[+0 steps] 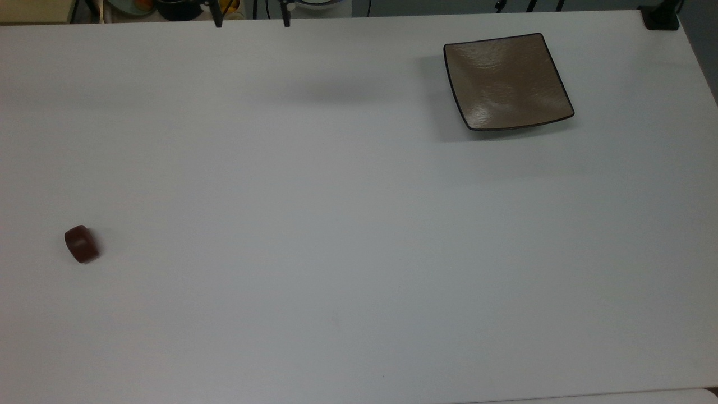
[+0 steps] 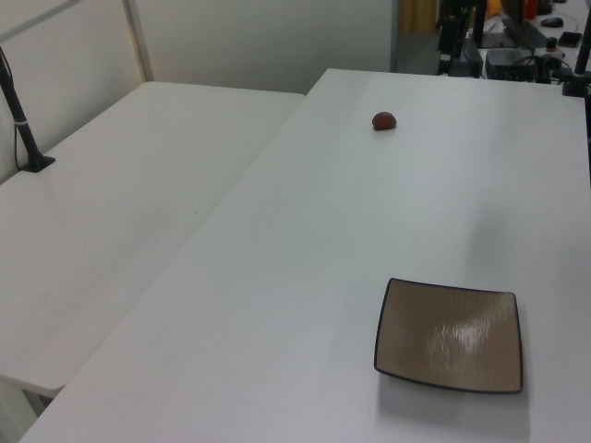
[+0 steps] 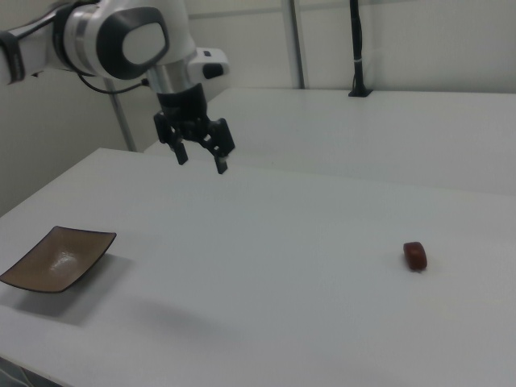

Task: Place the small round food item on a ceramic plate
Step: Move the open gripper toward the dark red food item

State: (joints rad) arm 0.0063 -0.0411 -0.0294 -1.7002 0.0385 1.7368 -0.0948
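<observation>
Two things lie on the white table [image 1: 336, 224]: the small round food item [image 1: 81, 244] near the top view's left edge, and the ceramic plate [image 1: 506, 81] well apart near the far right corner. Another white table [image 2: 120, 212] adjoins it below pale walls. Raised above the surface, the gripper [image 3: 200, 157] hangs wide open and empty.

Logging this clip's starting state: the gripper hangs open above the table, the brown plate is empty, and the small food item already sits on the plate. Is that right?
Not quite. The small food item lies on the bare table, far from the plate, as the right view shows. The rest holds: the gripper hangs open above the table, and the plate is empty.
</observation>
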